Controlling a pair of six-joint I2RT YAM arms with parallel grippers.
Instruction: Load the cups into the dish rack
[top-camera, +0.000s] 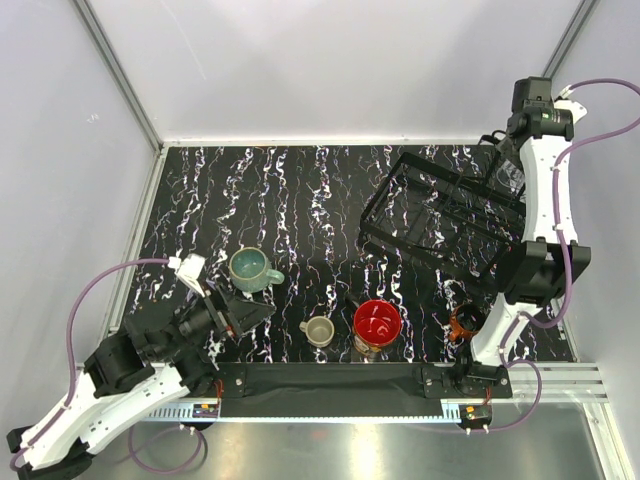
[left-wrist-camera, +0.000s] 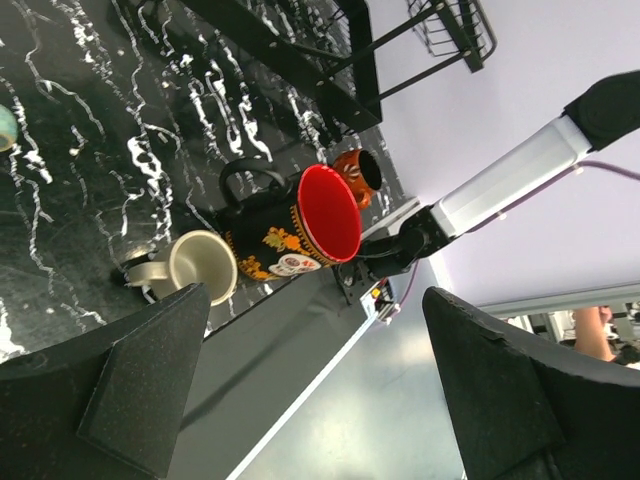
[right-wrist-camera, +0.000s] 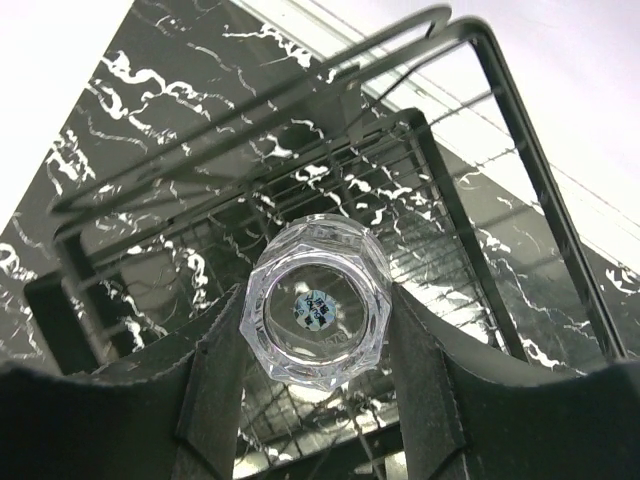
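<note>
Top view, rack: the dish rack (top-camera: 440, 215) sits at the far right of the bench (top-camera: 290, 200).
Top view, right arm: the right arm (top-camera: 545, 200) reaches up and over the far right end of the rack. It is the arm close to the rack.
Top view, left arm: the left arm (top-camera: 150, 350) is low on the left. The left jaws are wide open with nothing in them. The teal-green mug (top-camera: 252, 268) stands just past them, not touching.
Top view, other cups: the beige mug (top-camera: 318, 331), the red-inside mug (top-camera: 377, 322) and the small orange mug (top-camera: 465, 322) stand along the near edge of the bench, outside the rack.
Left wrist view, jaws: both sides are spread far apart and hold nothing.
Left wrist view, cups: the red-inside mug shows in the gap between them, well away. The beige mug is beside it and the orange mug is behind it.
Right wrist view, jaws: the right jaws are half closed and pinch the clear glass (right-wrist-camera: 318, 312), one on each side.
Right wrist view, which way: the glass points straight away from the jaws, towards the rack wires right behind it. I cannot tell which end faces the rack.
Right wrist view, next move: I think the glass only has to go down into the rack, and then the jaws let go.
</note>
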